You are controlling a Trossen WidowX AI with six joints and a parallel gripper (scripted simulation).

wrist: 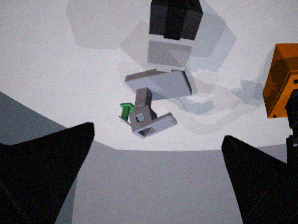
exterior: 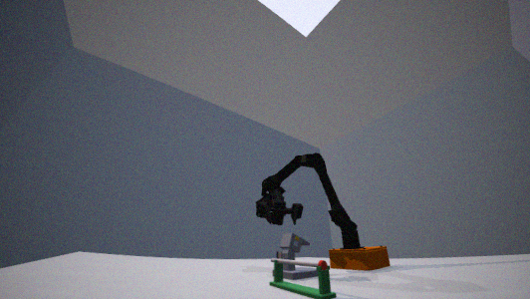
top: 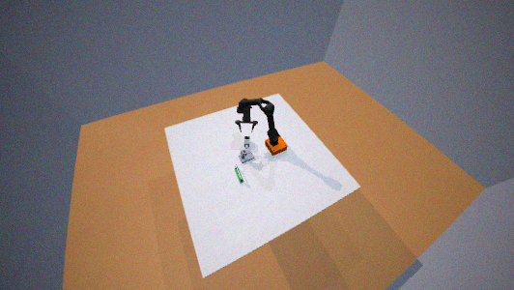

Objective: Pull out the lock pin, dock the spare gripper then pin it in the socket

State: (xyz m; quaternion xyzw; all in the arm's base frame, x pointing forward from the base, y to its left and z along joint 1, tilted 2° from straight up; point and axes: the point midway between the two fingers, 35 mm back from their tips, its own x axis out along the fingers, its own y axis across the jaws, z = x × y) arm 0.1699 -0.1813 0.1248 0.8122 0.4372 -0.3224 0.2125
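Observation:
My gripper [top: 246,127] [exterior: 284,215] [wrist: 160,136] is open and empty. It hangs high above the mat and points roughly level, out over the grey mount [top: 247,156] [exterior: 291,245] [wrist: 160,84]. The spare gripper, a black block on a grey piece [top: 246,143] [wrist: 174,11], lies just beyond the mount. A silver pin [exterior: 296,261] with a red head [exterior: 323,264] lies across a green two-post stand [top: 239,175] [exterior: 299,287] in front of the mount. In the wrist view only a bit of the green stand [wrist: 124,111] shows behind the mount. I cannot tell whether the socket is filled.
The arm's orange base [top: 275,146] [exterior: 360,257] [wrist: 282,79] stands right of the mount. Everything sits on a white mat [top: 203,203] on an orange floor [top: 111,193], with grey walls around.

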